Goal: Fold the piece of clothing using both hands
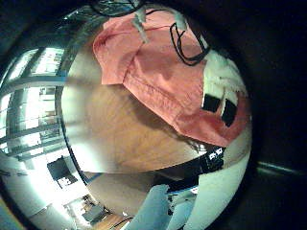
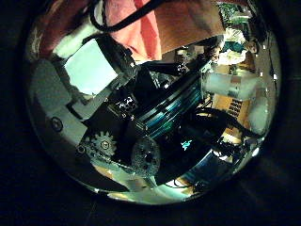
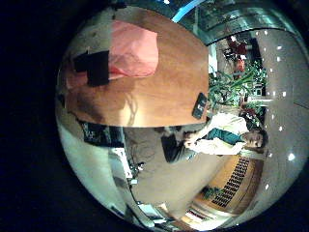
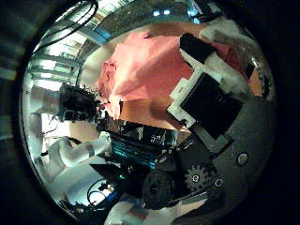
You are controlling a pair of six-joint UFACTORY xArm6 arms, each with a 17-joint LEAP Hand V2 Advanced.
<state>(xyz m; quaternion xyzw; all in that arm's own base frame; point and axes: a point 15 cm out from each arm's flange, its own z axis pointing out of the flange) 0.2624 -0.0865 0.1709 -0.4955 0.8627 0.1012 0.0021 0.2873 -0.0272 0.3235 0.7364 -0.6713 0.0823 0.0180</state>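
A pinkish piece of clothing [image 1: 144,57] lies rumpled on the wooden table [image 1: 125,134]. In the left little finger side palm view my left hand [image 1: 221,96] is at one end of the cloth, close over it. The left thumb side palm view shows mostly my left hand's own body [image 2: 94,66], with a strip of the cloth [image 2: 165,24] behind it. In the right thumb side palm view my right hand [image 4: 211,94] reaches out straight above the cloth [image 4: 155,66] and holds nothing. The right little finger side palm view shows the cloth [image 3: 130,48] small and farther off on the table [image 3: 164,82].
A small flat black object [image 3: 198,104] lies near the table's edge, away from the cloth. A potted plant [image 3: 232,82] stands beyond that edge. Bare wood [image 1: 115,144] lies beside the cloth.
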